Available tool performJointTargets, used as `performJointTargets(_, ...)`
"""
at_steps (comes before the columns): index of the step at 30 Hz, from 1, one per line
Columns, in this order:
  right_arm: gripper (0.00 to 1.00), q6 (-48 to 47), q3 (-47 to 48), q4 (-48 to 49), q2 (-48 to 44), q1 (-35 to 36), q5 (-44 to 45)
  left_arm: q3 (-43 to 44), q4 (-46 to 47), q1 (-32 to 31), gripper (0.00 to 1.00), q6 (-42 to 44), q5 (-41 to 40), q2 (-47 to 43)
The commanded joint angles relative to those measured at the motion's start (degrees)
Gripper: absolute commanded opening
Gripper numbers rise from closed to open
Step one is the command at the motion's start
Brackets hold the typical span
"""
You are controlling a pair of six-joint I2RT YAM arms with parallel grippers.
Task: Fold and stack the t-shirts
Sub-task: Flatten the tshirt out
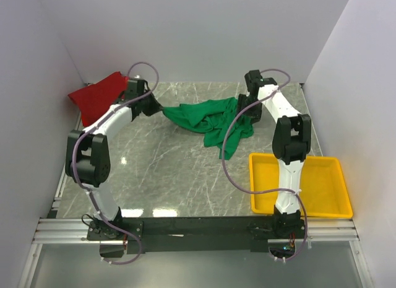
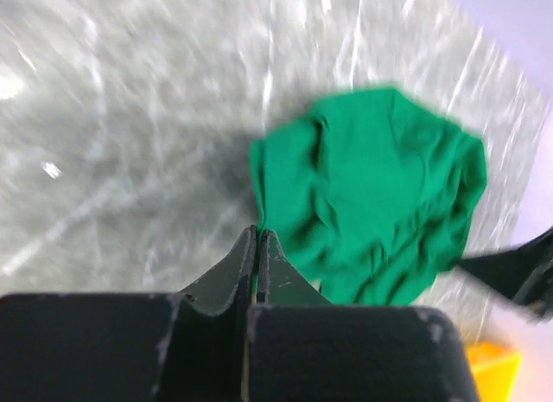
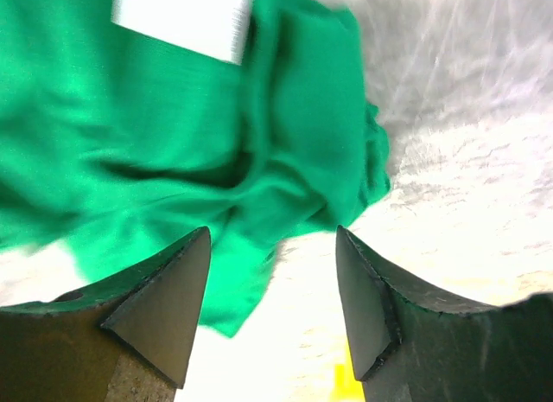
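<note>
The green t-shirt point(image 1: 213, 122) lies crumpled at the back middle of the marble table. My left gripper point(image 1: 157, 108) is shut on its left edge and pulls it into a point; in the left wrist view the gripper point(image 2: 257, 236) pinches a thin green edge, and the shirt point(image 2: 371, 194) bunches beyond it. My right gripper point(image 1: 246, 109) is open just over the shirt's right side. In the right wrist view the gripper point(image 3: 272, 239) is empty, with the shirt point(image 3: 173, 125) and its white neck label point(image 3: 181, 15) below. The red t-shirt point(image 1: 96, 96) lies folded at the back left, behind my left arm.
A yellow plastic tray point(image 1: 322, 186) sits at the front right, beside the right arm's base. White walls close in the table at the back and on both sides. A corner of the tray shows in the left wrist view point(image 2: 494, 367).
</note>
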Motion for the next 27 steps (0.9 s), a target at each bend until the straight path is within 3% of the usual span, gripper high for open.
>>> performJointTargets(1, 0.67, -2.01, 5.42, 0.71, -6.94, 0.74, -2.60, -4.87, 0.42, -3.14, 0.00, 2.55, 3.24, -0.90)
performJointTargets(11, 0.69, -4.13, 22.02, 4.58, 2.71, 10.58, -17.91, -9.70, -1.25, -6.05, 0.00, 9.24, 8.24, -0.46)
performJointTargets(18, 0.68, -3.07, 19.58, 8.10, 6.58, 13.13, -26.36, -16.29, -0.91, -6.40, 0.00, 13.89, 13.86, -4.76)
performJointTargets(23, 0.68, -3.07, 19.57, 8.28, 9.75, 14.02, -27.86, -21.30, 0.59, -6.92, 0.00, 15.57, 21.59, -6.88)
performJointTargets(27, 0.68, -3.86, 18.96, 7.84, 10.37, 14.89, -27.33, -22.89, 0.85, -7.19, 0.00, 16.01, 22.93, -8.20)
